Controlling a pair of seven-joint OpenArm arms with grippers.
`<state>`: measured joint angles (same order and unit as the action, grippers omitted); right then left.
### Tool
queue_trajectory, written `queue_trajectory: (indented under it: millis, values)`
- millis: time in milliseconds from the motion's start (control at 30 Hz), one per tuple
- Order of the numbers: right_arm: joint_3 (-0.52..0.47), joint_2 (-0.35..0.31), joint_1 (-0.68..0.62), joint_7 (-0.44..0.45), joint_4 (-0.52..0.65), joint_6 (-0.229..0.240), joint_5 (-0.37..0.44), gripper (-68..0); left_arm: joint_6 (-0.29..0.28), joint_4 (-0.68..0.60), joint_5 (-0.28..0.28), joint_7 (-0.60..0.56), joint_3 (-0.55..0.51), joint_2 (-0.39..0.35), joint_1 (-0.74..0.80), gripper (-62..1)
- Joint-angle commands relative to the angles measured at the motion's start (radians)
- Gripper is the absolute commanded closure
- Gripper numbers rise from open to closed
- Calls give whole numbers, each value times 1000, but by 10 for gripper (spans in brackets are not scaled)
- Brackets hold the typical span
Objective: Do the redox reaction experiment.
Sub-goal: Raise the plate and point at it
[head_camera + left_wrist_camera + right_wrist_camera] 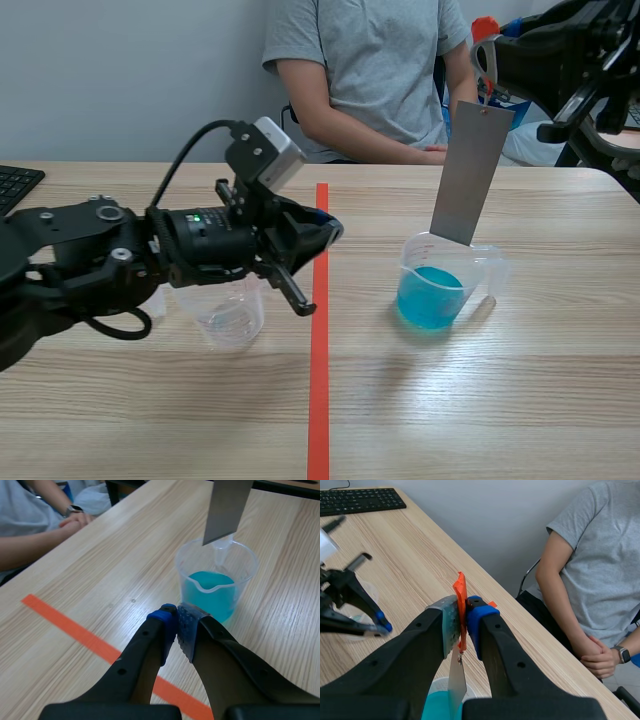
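Right gripper clamps the metal strip; your left gripper is pinched closed on nothing.
Across the table, at twelve o'clock, sits a person. At three o'clock from the tape line stands the beaker of blue liquid, with the strip's lower end at its mouth. The empty beaker stands at nine o'clock, beneath your left arm.

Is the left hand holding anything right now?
No, the left hand has its fingers closed together with nothing between them.
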<state>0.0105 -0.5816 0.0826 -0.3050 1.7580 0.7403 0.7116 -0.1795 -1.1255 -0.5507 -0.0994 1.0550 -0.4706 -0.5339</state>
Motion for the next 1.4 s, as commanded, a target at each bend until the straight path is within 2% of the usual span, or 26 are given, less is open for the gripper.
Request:
queue_trajectory:
  millis: [0,200,400,567,967,1367]
  values:
    - [-19,-11,12,11,10,5,14,-15,1,6,-7,-17,0,34,-16,-36]
    - [-19,-11,12,11,10,5,14,-15,1,133,-7,-69,65,138,-71,-36]
    - [-19,-11,12,10,10,5,14,-15,2,227,-7,-93,92,212,-98,-36]
    - [-19,-11,12,10,10,5,14,-15,41,261,-7,-95,93,260,-109,-36]
    - [-19,-11,12,7,10,5,14,-15,89,266,-6,-114,93,313,-118,-36]
    - [-19,-11,12,6,10,5,14,-15,87,286,-6,-132,93,326,-121,-36]
